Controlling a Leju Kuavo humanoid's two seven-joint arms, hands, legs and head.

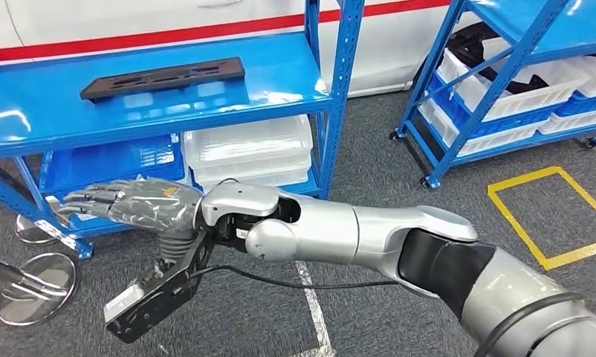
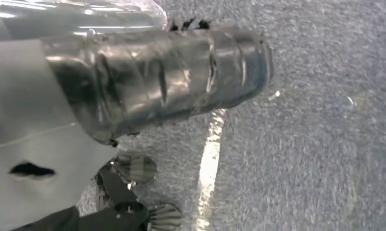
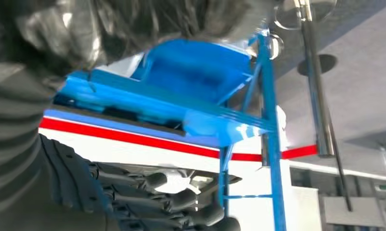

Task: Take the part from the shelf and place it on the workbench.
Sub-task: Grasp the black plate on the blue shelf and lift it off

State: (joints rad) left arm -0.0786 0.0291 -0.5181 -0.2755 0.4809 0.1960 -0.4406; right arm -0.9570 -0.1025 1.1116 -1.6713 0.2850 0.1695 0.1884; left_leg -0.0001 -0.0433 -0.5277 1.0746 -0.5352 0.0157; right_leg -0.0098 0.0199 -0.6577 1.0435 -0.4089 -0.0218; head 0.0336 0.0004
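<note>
**Inspector:** What is obscured in the head view?

**Assistant:** The right hand (image 1: 128,202) covers part of the blue crate (image 1: 113,160) on the lower shelf. The stacked white trays (image 1: 250,149) are partly hidden behind the right arm and the upper shelf. The second rack (image 1: 503,74) is cut off by the frame's edge.

**Inspector:** The wrist views?

**Assistant:** Right wrist: motion-blurred; the dark part (image 3: 123,115) on the shelf is a smear, its shape unreadable. The fingers (image 3: 181,199) run off the edge. Left wrist: the left hand (image 2: 162,79) is fairly sharp; its fingers mostly hidden behind the ribbed cover, so their pose cannot be told.
</note>
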